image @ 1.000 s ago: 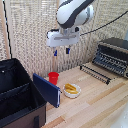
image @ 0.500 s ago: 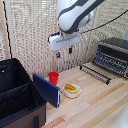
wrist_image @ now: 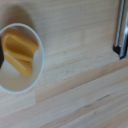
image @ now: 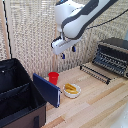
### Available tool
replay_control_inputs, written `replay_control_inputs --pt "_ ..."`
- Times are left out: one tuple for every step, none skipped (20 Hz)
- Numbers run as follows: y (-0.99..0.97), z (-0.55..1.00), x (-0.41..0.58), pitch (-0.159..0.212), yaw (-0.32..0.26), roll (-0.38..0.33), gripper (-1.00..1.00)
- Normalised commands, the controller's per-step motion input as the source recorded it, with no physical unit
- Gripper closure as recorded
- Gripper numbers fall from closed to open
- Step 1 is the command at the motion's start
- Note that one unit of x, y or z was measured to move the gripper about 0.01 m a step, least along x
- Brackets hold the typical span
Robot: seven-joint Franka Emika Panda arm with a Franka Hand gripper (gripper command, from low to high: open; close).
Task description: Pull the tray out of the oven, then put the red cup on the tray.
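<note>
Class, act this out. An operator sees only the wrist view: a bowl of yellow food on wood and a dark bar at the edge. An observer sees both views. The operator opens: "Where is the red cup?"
Observer: The red cup stands upright on the table, between the bowl and the black case.
Operator: What is that dark bar?
Observer: It is the handle of the oven door, which is folded down open.
Operator: Am I holding anything?
Observer: No. The gripper hangs well above the table, fingers apart and empty.
</note>
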Motion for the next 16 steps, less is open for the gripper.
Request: replay_control_inputs --pt "-0.28 0.0 0.0 -0.049 0.116 -0.35 -1.0" --pt "-0.29 0.0 0.0 -0.049 0.112 -0.35 -1.0" --pt "-0.31 0.0 0.0 -0.049 0.104 -0.351 -1.0" --pt "-0.32 0.0 0.0 -0.045 0.1 -0.353 -1.0" --pt "-0.32 0.0 0.0 -0.043 0.097 -0.354 -1.0" --pt "-0.32 0.0 0.0 -0.033 0.093 -0.357 -1.0" --pt "-0.31 0.0 0.0 -0.026 0.084 -0.359 -1.0" --pt "-0.29 0.0 0.0 -0.015 0.068 -0.371 -1.0" --pt "-0.27 0.0 0.0 -0.004 0.046 -0.375 -1.0" --pt "-0.28 0.0 0.009 -0.003 0.035 -0.375 -1.0" --pt "-0.32 0.0 0.123 0.0 0.03 -0.348 -1.0" --pt "-0.33 -0.01 0.143 0.0 0.029 -0.33 -1.0" --pt "-0.35 -0.01 0.151 0.0 0.031 -0.317 -1.0" --pt "-0.36 -0.01 0.169 -0.004 0.034 -0.301 -1.0" --pt "-0.36 -0.04 0.194 -0.007 0.037 -0.283 -1.0" --pt "-0.38 -0.05 0.211 -0.013 0.034 -0.265 -1.0"
